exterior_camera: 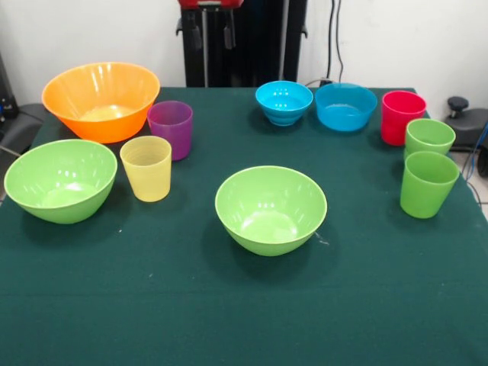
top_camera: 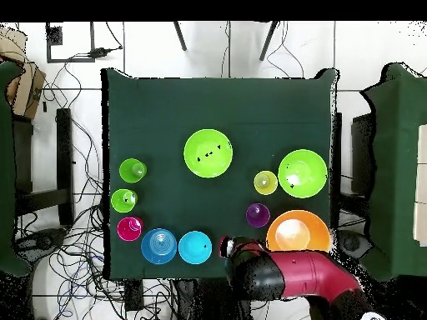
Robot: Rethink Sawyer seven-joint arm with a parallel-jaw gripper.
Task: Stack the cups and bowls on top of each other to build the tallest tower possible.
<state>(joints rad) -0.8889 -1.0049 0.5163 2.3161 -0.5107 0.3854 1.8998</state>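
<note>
All the cups and bowls stand apart on the green table (exterior_camera: 152,305), none nested. On the left are the orange bowl (exterior_camera: 101,99), purple cup (exterior_camera: 171,128), yellow cup (exterior_camera: 146,168) and a lime bowl (exterior_camera: 61,180). A second lime bowl (exterior_camera: 271,209) sits mid-table. Two blue bowls (exterior_camera: 284,101) (exterior_camera: 345,107), the red cup (exterior_camera: 402,117) and two green cups (exterior_camera: 428,139) (exterior_camera: 427,184) are on the right. My gripper (exterior_camera: 211,27) hangs open and empty above the table's far edge. In the overhead view the gripper (top_camera: 227,247) is between a blue bowl (top_camera: 194,247) and the orange bowl (top_camera: 298,232).
The table's cloth (top_camera: 167,108) runs bare along the side away from the robot. Cables lie on the floor around the table, and dark chairs stand at both sides in the overhead view.
</note>
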